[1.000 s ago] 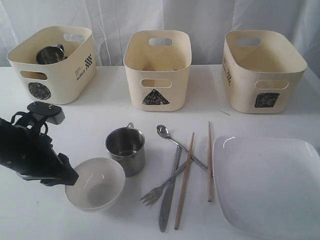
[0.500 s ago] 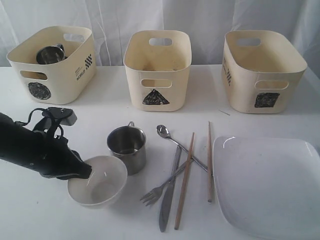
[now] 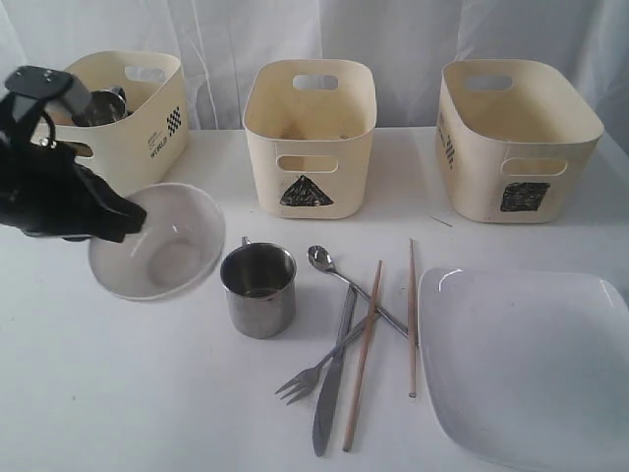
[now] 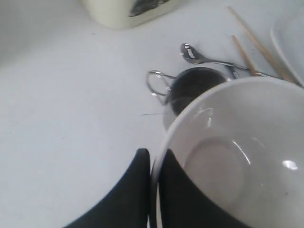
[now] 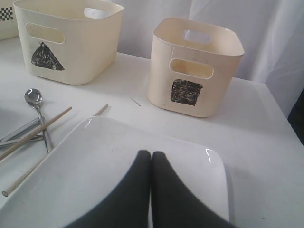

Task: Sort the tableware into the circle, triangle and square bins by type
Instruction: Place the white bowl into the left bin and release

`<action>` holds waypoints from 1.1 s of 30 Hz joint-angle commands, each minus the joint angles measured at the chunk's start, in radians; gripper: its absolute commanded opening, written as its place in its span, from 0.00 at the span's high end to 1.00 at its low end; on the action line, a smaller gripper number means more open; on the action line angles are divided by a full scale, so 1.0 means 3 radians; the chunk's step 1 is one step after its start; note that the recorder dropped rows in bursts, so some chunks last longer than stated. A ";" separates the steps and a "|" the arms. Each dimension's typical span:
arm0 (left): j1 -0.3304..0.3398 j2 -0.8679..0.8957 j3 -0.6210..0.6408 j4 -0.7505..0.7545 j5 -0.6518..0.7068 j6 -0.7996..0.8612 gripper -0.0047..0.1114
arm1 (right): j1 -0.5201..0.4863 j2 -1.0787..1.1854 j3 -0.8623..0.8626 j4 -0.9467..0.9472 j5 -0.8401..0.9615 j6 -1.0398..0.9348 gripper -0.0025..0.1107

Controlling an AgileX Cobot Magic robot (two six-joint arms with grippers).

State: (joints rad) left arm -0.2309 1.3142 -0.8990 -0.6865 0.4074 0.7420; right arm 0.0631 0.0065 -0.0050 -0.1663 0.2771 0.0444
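Observation:
My left gripper (image 3: 133, 218) is shut on the rim of the white bowl (image 3: 162, 246), with one finger inside and one outside (image 4: 142, 166). The bowl hangs tilted above the table, in front of the left bin (image 3: 157, 118), whose mark my arm hides. A steel mug (image 3: 106, 106) lies in that bin. Another steel mug (image 3: 258, 288) stands on the table just right of the bowl. Spoon (image 3: 322, 260), fork (image 3: 305, 379), knife (image 3: 331, 393) and chopsticks (image 3: 364, 344) lie crossed in the middle. My right gripper (image 5: 151, 159) is shut and empty over the white square plate (image 5: 95, 166).
The triangle bin (image 3: 344, 167) stands at the back centre and the square bin (image 3: 472, 177) at the back right. The square plate (image 3: 531, 364) fills the front right corner. A white curtain hangs behind the bins.
My left gripper shut on the bowl's rim, then lifted it up and to the left, towards the left bin. The steel mug on the table shifted slightly right.

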 commanded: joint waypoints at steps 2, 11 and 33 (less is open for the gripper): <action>0.0290 -0.0061 -0.0209 0.0782 -0.0334 -0.0571 0.96 | 0.0001 -0.0022 0.0017 0.0004 -0.0032 0.0015 0.98; 0.0698 0.1199 -0.1906 0.0852 -0.0577 -0.0715 0.96 | 0.0001 -0.0022 0.0017 0.0004 -0.0032 0.0015 0.98; 0.0924 0.2758 -0.3448 0.0880 -0.0584 -0.0750 0.78 | 0.0001 -0.0022 0.0017 0.0004 -0.0032 0.0015 0.98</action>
State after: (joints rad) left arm 0.0436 2.1460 -1.9236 -0.3855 0.2032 0.5288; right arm 0.0631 0.0065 -0.0050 -0.1646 0.2771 0.0444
